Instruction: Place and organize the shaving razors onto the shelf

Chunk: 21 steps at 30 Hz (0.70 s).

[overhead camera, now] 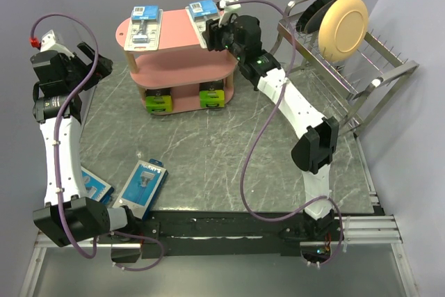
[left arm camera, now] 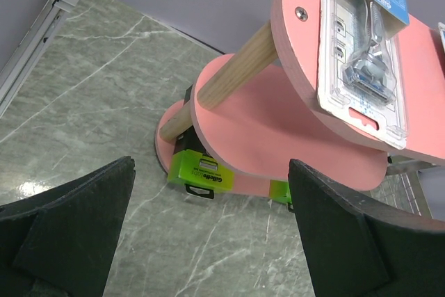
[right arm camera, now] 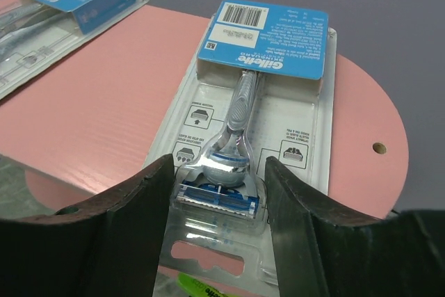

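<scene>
The pink shelf (overhead camera: 182,31) stands at the back centre. Two clear blister packs lie on its top board, one on the left (overhead camera: 146,24) and one on the right (overhead camera: 201,10). Two black boxes with lime-green ends (overhead camera: 158,99) (overhead camera: 211,95) sit on the bottom board. Two blue-carded packs (overhead camera: 144,184) (overhead camera: 95,186) lie on the table near the left arm's base. My right gripper (right arm camera: 219,172) is closed around the razor bubble of the right blister pack (right arm camera: 261,60), which rests on the top board (right arm camera: 104,102). My left gripper (left arm camera: 211,172) is open and empty, left of the shelf (left arm camera: 278,116).
A silver wire dish rack (overhead camera: 361,74) with a cream plate (overhead camera: 343,27) and a dark plate (overhead camera: 316,6) stands to the right of the shelf, behind my right arm. The left blister pack (left arm camera: 361,46) overhangs the top board's edge. Purple walls enclose the table.
</scene>
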Each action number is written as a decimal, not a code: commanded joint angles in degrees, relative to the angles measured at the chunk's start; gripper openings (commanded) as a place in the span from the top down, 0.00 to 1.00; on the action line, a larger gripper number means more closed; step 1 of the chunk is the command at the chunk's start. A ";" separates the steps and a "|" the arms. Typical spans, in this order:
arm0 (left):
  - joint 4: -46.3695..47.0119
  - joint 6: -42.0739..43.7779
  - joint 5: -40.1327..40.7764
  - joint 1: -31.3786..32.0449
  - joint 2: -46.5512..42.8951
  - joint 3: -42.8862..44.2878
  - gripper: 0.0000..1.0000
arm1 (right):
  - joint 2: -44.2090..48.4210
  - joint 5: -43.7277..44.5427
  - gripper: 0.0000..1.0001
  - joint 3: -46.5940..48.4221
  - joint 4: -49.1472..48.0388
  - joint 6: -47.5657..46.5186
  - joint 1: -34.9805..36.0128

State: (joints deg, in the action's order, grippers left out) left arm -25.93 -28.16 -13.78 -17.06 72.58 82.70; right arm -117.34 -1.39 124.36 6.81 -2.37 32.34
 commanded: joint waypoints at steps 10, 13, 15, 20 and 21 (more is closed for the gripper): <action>2.99 -1.28 -1.60 -0.78 -3.58 -2.36 0.03 | -1.84 16.51 0.51 2.21 2.15 7.99 4.93; 2.91 -1.37 -1.60 -0.96 -3.93 -2.63 0.03 | -1.75 17.47 0.51 1.86 1.98 8.35 5.37; 3.08 -1.63 -1.77 -1.13 -4.02 -2.80 0.03 | -1.93 17.39 0.51 2.03 1.81 8.35 5.45; 2.99 -1.81 -1.86 -1.40 -4.11 -2.80 0.03 | -3.16 15.98 0.49 4.14 0.93 8.17 5.72; 2.91 -1.81 -1.86 -1.40 -4.20 -2.72 0.03 | -3.25 15.98 0.47 4.49 0.75 7.65 5.89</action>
State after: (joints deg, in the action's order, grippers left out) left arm -24.91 -29.32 -14.74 -18.09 70.08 79.92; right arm -118.48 14.79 126.41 6.72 3.77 37.19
